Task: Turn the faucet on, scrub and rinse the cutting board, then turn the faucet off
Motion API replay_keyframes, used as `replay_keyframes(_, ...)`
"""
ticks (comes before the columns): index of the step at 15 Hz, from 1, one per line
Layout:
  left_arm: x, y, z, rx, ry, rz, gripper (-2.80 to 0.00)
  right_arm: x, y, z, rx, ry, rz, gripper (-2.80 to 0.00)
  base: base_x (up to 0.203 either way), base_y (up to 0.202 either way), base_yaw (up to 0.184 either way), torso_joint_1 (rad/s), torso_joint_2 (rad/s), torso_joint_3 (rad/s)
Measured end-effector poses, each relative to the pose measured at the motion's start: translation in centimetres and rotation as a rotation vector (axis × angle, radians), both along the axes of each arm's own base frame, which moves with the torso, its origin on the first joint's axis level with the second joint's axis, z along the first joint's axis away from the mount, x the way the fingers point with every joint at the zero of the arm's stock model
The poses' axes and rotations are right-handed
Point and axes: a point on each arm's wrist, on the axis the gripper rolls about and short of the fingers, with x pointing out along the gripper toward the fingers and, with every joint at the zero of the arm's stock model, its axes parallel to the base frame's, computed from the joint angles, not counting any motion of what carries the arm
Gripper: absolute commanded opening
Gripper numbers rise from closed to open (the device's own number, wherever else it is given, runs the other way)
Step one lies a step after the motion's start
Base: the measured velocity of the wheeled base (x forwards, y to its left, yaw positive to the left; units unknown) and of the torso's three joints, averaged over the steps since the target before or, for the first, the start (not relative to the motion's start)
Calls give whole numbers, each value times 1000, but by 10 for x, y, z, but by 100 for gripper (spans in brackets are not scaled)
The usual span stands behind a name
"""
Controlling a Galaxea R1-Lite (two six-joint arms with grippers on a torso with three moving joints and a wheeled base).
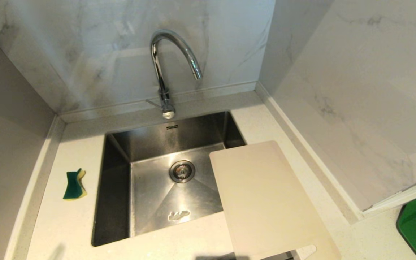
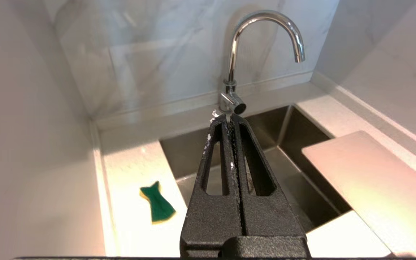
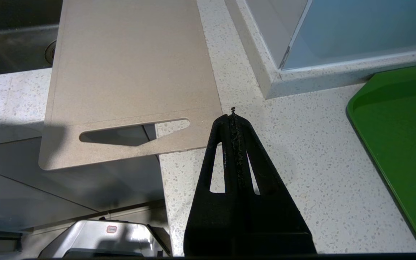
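We see the tall chrome gooseneck faucet [image 1: 164, 72] standing at the back edge of the speckled white tabletop [image 1: 70, 224], behind the square stainless-steel sink [image 1: 150, 195], with its thin side lever [image 1: 154, 103] sticking out near the base. No water runs from the spout. The large flat cream-white plastic cutting board [image 1: 265, 202] lies along the right rim of the sink, its far corner jutting over the basin and its slot-handle end hanging past the front edge of the tabletop. A green-and-yellow sponge [image 1: 74, 185] rests on the tabletop near its left edge, well apart from the board.

Our left gripper [image 2: 228, 117] is held high in front of the sink with its fingers pressed together, pointing toward the faucet base and holding nothing. Our right gripper [image 3: 232, 115] is likewise closed and empty, above the tabletop just beside the board's handle end. A bright green flat tray [image 3: 403, 144] sits at the right edge.

We judge the lever small, stiff and slick, best nudged with a closed fingertip. The board looks rigid and light but slippery once wet; the slot handle [image 3: 132, 131] or the overhanging edge offers the surest hold.
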Motion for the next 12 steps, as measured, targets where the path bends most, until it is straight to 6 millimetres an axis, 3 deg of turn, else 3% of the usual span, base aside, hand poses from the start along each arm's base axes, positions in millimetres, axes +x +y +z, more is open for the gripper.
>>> replay_keyframes(7, 1, 3, -46, -1, 74, -68, -280, 0, 0, 0, 0, 0, -1, -280, 0, 0, 0, 0, 0, 0)
replay_keyframes(12, 6, 5, -98, 34, 129, 5, -280, 0, 0, 0, 1, -1, -7, -280, 0, 0, 0, 0, 0, 0)
